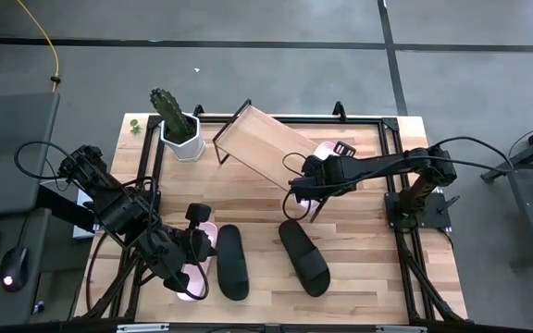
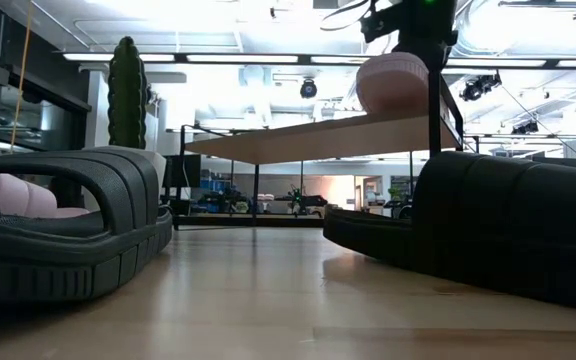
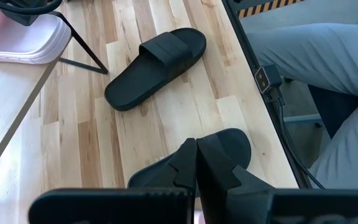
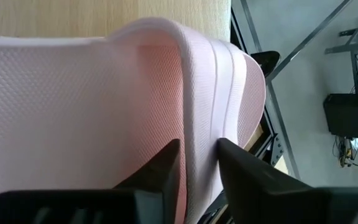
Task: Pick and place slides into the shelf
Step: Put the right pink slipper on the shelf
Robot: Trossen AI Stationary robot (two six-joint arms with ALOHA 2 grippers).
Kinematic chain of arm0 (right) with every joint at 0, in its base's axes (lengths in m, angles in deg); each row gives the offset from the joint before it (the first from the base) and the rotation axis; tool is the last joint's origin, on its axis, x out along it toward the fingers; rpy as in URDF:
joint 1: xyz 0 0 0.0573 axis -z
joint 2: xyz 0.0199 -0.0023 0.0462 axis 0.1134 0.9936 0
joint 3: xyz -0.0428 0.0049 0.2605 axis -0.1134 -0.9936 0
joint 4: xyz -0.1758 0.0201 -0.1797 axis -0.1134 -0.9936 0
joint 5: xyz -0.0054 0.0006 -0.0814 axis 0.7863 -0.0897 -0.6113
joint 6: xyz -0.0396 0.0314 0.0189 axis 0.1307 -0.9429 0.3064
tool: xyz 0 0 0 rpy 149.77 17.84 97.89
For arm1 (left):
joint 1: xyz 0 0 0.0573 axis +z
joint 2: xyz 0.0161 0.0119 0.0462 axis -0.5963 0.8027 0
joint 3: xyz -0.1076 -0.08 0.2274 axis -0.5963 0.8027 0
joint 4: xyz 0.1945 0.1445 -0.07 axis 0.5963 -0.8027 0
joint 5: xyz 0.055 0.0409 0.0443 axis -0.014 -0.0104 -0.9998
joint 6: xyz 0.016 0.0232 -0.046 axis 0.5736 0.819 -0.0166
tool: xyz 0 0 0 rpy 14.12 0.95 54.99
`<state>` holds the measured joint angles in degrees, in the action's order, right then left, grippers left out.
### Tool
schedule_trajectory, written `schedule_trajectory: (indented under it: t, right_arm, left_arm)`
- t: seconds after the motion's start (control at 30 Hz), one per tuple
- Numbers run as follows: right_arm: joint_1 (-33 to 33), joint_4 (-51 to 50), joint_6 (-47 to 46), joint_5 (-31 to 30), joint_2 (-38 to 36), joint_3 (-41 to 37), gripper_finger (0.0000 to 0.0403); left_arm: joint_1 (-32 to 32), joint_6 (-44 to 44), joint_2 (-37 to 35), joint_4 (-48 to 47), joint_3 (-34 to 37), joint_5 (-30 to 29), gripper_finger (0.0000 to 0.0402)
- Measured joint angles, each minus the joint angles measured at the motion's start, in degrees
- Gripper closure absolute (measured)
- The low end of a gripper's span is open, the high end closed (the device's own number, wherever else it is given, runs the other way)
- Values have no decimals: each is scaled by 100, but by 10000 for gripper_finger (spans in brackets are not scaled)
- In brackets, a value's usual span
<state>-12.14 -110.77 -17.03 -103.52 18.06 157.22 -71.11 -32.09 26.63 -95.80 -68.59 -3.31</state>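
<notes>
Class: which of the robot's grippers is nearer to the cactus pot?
Left. The left gripper sits in front of the cactus pot, by the table's front-left slides; the right gripper is across the shelf.

One pink slide [image 2: 393, 80] on the slanted shelf [image 1: 265, 148]; two black slides [image 1: 231, 262] flat on the table.

You saw two dark, jointed arms, the left arm [image 1: 118, 208] draped in looping black cables. The right arm [image 1: 387, 166] was slimmer, ending in black wedge-shaped fingers [image 4: 160, 165].
</notes>
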Motion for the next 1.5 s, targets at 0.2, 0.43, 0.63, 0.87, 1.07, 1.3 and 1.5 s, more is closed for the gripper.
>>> schedule_trajectory:
  t: [0.2, 0.43, 0.63, 0.87, 1.07, 1.3, 1.5]
  right_arm:
    - [-41, 62, 129, -5, 0, -2, 281]
    - [-39, 305, 281, 17, 0, -2, 279]
    - [-52, 330, 287, 52, 0, -2, 279]
    - [-149, 516, 431, 211, 0, -2, 278]
    - [-279, 534, 419, 189, -2, -2, 278]
    - [-291, 327, 239, 183, -4, -2, 278]
    - [-291, 14, 36, 60, -4, -2, 278]
  left_arm:
    - [0, 0, 2, 1, 0, -2, 401]
    - [0, 0, 2, -1, 0, -9, 401]
    - [0, 0, 2, -2, 0, -83, 401]
    - [-2, 0, 2, -2, 0, -127, 401]
    - [-2, 0, 2, -2, 0, -195, 401]
    - [-2, 0, 2, -2, 0, -195, 401]
    - [-1, 0, 2, -2, 0, -195, 401]
